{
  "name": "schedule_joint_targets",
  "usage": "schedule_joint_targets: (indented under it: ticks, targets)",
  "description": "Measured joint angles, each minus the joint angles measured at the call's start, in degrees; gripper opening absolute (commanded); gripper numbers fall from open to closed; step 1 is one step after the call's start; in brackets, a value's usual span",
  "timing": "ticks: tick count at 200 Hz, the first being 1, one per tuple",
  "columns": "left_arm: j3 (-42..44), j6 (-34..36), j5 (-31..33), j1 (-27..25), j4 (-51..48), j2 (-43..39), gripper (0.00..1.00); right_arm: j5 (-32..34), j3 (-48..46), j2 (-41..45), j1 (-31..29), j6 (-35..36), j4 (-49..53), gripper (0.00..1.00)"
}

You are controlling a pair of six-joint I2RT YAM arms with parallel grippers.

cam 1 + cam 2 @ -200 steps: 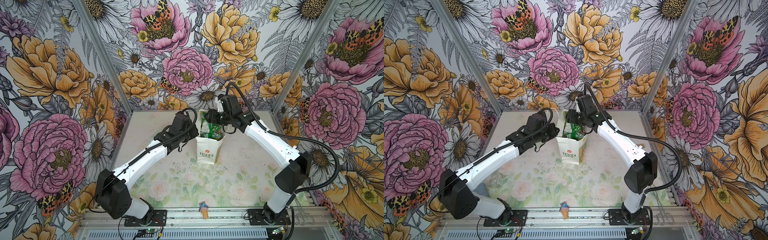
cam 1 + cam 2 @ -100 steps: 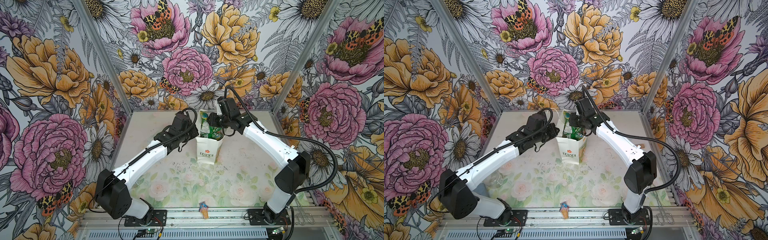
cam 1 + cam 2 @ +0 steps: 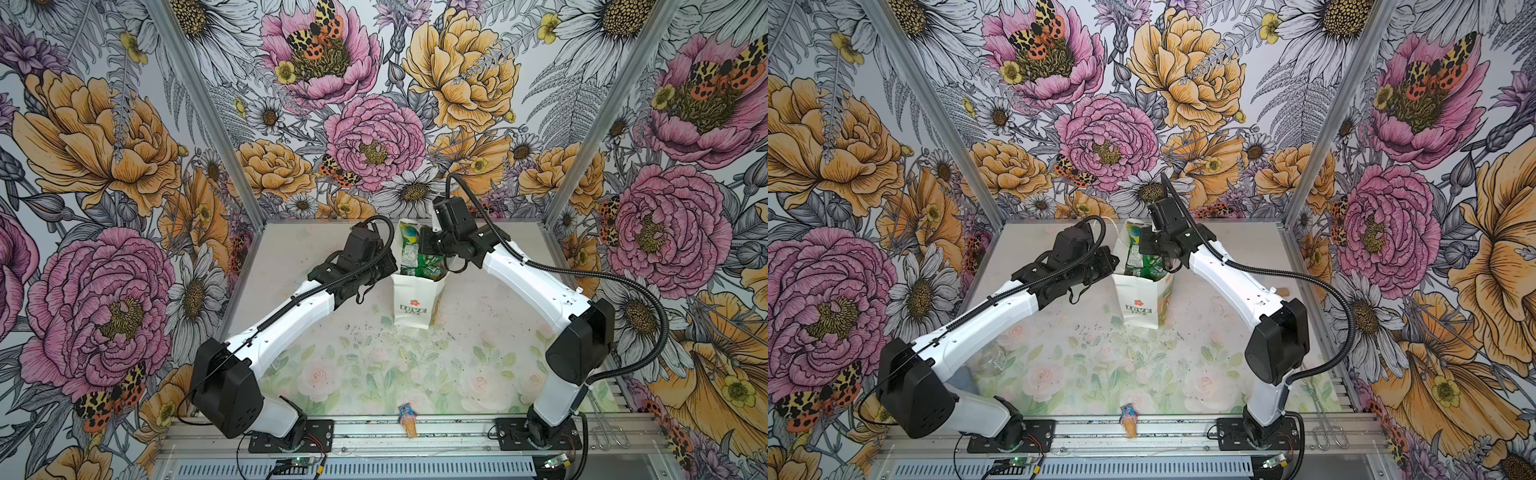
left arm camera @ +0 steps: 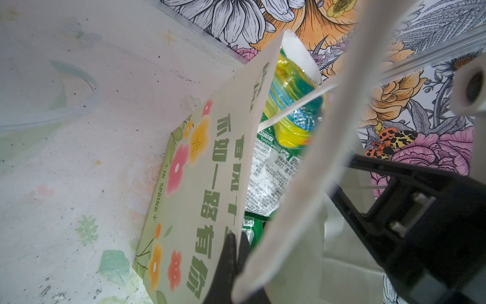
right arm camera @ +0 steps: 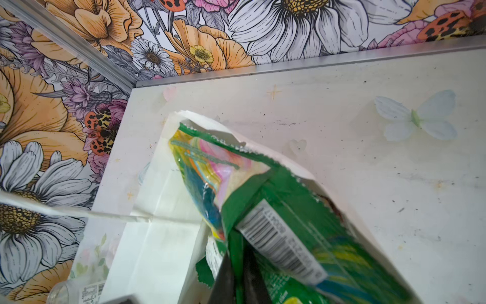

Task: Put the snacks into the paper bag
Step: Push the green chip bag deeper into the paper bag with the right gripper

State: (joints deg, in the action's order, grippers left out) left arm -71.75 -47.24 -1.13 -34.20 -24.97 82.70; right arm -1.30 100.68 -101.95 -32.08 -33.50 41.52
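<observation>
This is looking like a robotics lab cell; floral-printed panels (image 3: pixel 374 124) are enclosing the tabletop (image 3: pixel 374 374) left, right and far; two arms (image 3: pixel 291 320) (image 3: pixel 536 286) are standing bolted to a near aluminium rail (image 3: pixel 449 436).

paper bag (image 3: pixel 409 291): matt wht | snacks (image 3: pixel 424 262): glossy crinkly plastic | frame (image 3: pixel 207 112): brushed metal

Both top views: mounted high at front, tilted down twd back wall (image 3: pixel 374 124), wide, near-identical w/ slight side shift, whole surface (image 3: pixel 365 374) in frame. Wrist cams v. close: left along paper bag (image 4: pixel 210 184) side, right down into its mouth. All four share the bag.
</observation>
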Motion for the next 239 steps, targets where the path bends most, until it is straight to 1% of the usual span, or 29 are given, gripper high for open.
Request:
schedule_joint_targets:
  ticks: [50,98,129,175,207,239]
  targets:
    - [0.0,0.0,0.0,0.2,0.0,0.0,0.00,0.7,-0.7,0.9,0.0,0.6,0.5,0.00]
    - [0.0,0.0,0.0,0.2,0.0,0.0,0.00,0.8,-1.6,6.4,0.0,0.3,3.4,0.00]
    - [0.0,-0.1,0.0,0.2,0.0,0.0,0.00,-0.8,-1.6,9.3,0.0,-0.3,4.7,0.00]
    - [0.0,-0.4,0.0,0.2,0.0,0.0,0.00,-3.5,-1.6,6.7,0.0,-0.6,5.9,0.00]
    - [0.0,-0.4,0.0,0.2,0.0,0.0,0.00,-4.1,-1.4,3.8,0.0,-0.5,5.8,0.00]
    - [0.0,-0.4,0.0,0.2,0.0,0.0,0.00,-4.2,1.2,0.9,0.0,-0.5,5.9,0.00]
